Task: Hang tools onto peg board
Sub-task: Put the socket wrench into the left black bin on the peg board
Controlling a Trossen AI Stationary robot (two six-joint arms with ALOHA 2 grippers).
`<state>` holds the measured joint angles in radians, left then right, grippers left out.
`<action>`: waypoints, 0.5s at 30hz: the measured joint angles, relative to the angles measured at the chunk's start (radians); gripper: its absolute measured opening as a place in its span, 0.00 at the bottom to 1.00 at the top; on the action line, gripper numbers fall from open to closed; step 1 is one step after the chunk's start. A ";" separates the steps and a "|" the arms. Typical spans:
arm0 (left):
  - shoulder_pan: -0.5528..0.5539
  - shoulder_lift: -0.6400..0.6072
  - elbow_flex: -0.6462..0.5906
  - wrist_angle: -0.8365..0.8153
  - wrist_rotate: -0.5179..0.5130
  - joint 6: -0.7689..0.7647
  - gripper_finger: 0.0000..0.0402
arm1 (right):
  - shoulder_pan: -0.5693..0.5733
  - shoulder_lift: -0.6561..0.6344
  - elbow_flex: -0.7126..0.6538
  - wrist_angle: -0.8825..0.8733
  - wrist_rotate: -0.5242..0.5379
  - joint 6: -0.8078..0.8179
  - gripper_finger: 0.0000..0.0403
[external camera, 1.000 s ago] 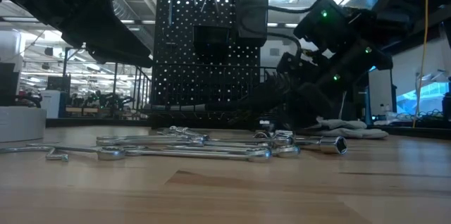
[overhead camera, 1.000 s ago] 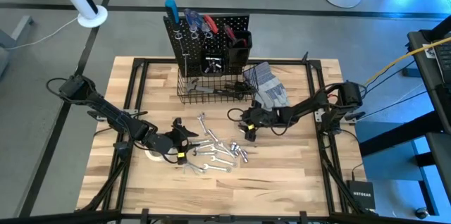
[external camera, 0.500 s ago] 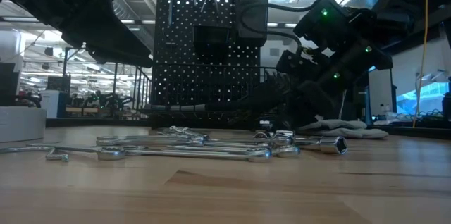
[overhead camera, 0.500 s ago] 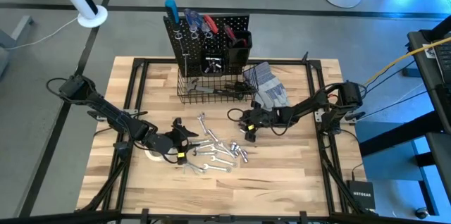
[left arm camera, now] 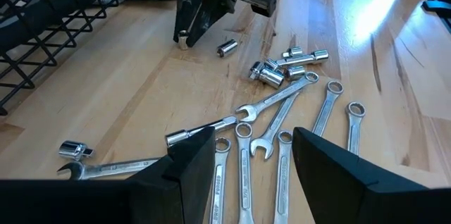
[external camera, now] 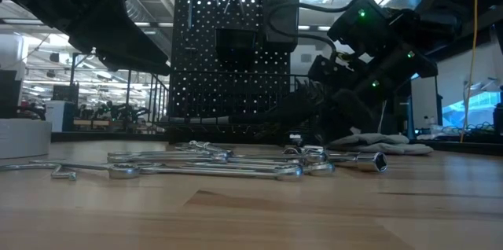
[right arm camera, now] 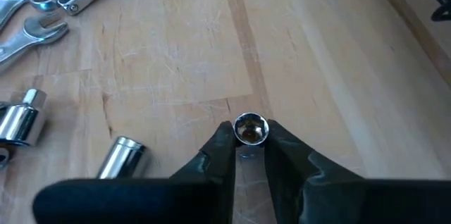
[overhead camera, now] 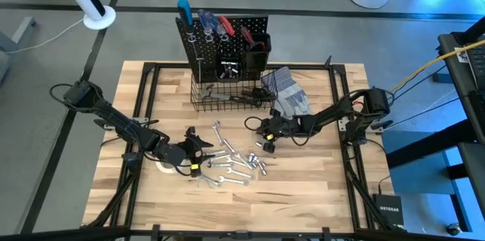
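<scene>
Right fingers [right arm camera: 227, 150] pinch a silver socket [right arm camera: 249, 128].

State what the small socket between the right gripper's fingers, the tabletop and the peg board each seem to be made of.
Socket, pinched by the right gripper: apparently chromed steel, mirror-bright and reflective.
Tabletop: wood, pale planks showing grain and seams, light sheen.
Peg board: probably painted metal, black with even rows of holes.

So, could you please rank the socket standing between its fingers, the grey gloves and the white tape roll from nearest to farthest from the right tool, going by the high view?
1. Socket: pinched between the right tool's fingers.
2. Grey gloves: behind it, beside the wire basket.
3. White tape roll: far across the table, under the left arm.
</scene>
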<state>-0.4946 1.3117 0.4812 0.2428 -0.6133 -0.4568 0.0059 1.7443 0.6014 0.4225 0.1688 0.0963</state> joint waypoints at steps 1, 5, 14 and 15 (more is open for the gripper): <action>0.000 0.000 0.000 0.000 0.000 0.000 0.45 | 0.000 0.000 0.000 0.000 0.000 0.000 0.14; 0.000 0.000 0.000 0.000 0.000 0.000 0.45 | 0.000 -0.021 0.004 -0.013 0.000 0.000 0.15; 0.000 0.000 0.000 -0.001 0.000 0.000 0.45 | 0.091 -0.159 0.099 -0.013 0.088 -0.102 0.15; 0.000 0.000 0.000 0.001 0.000 0.000 0.45 | 0.108 -0.169 0.119 -0.011 0.117 -0.121 0.16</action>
<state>-0.4947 1.3117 0.4808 0.2433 -0.6136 -0.4564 0.1139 1.5754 0.7204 0.4112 0.2861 -0.0250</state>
